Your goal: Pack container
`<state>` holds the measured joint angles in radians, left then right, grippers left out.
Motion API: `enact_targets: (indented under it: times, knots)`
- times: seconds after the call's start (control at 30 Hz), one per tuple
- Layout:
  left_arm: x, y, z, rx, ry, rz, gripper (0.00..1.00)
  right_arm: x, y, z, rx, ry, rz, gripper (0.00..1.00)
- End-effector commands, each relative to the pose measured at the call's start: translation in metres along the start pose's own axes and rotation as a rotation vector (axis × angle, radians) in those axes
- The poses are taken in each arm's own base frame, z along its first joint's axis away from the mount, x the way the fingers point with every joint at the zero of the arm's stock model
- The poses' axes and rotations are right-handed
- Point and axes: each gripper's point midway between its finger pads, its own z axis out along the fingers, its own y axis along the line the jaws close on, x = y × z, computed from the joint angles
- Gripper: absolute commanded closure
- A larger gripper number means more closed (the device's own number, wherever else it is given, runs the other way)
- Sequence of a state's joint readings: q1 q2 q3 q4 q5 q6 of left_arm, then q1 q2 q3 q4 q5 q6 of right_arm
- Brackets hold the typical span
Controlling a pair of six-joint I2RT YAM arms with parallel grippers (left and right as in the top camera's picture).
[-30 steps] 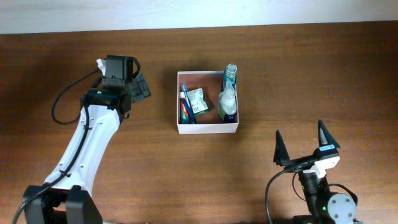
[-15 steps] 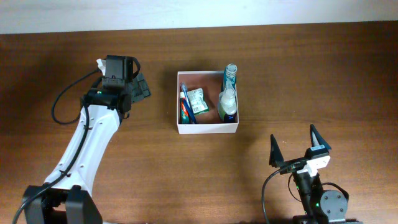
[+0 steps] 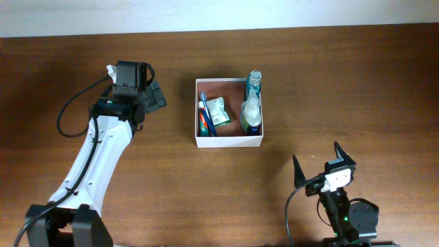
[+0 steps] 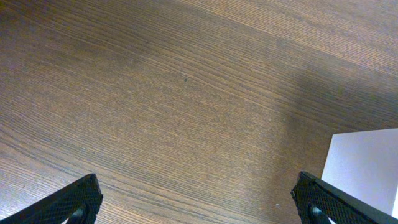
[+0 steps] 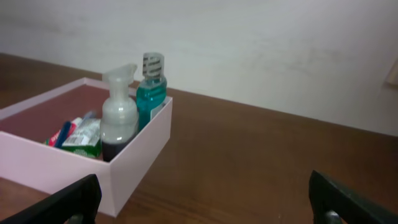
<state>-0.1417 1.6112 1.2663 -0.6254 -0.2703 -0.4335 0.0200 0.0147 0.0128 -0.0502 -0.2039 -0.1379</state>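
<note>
The container (image 3: 228, 142) is a square white-walled box with a reddish-brown inside, at mid-table. In it a teal bottle (image 3: 254, 84) and a clear pump bottle (image 3: 251, 113) stand along the right wall. A green packet (image 3: 218, 110) and a toothbrush pack (image 3: 204, 118) sit on the left. My left gripper (image 3: 156, 96) hovers open just left of the box; its wrist view shows bare wood between the jaws (image 4: 199, 205) and a white box corner (image 4: 367, 168). My right gripper (image 3: 319, 165) stands open and empty near the front edge, facing the container (image 5: 143, 143).
The dark wooden tabletop (image 3: 343, 82) spreads around the box. A pale wall (image 5: 261, 43) runs along the far edge. The left arm's white link (image 3: 96, 165) and its black cable (image 3: 65, 116) cross the left side of the table.
My right gripper has drawn back toward the front edge and shifted slightly left, still open. The left arm and the box contents have not moved.
</note>
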Motion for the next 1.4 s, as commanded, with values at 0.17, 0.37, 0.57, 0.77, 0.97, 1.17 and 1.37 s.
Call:
enact_targets:
  times: [0.17, 0.37, 0.57, 0.77, 0.97, 1.17, 1.37]
  knots:
    - [-0.005, 0.001, -0.004, -0.002, -0.016, 0.002, 0.01, 0.003, -0.003, 0.0, 0.014, 0.005, -0.014, 0.02]
    - [-0.005, 0.001, -0.004, -0.002, -0.016, 0.002, 0.01, 0.003, -0.003, 0.0, 0.014, 0.005, -0.014, 0.02]
    - [-0.005, 0.001, -0.004, -0.002, -0.016, 0.002, 0.01, 0.003, -0.003, 0.0, 0.014, 0.005, -0.014, 0.02]
    - [-0.005, 0.001, -0.004, -0.002, -0.016, 0.002, 0.01, 0.003, -0.003, 0.0, 0.014, 0.005, -0.014, 0.02]
    - [-0.005, 0.001, -0.004, -0.002, -0.016, 0.002, 0.01, 0.003, -0.003, 0.0, 0.014, 0.005, -0.014, 0.02]
    - [-0.005, 0.001, -0.003, -0.002, -0.015, 0.002, 0.0, 0.003, -0.003, 0.0, 0.014, 0.005, -0.014, 0.02]
    - [0.009, 0.006, -0.003, -0.01, 0.006, 0.011, 0.01, 0.003, -0.003, 0.0, 0.014, 0.005, -0.014, 0.02]
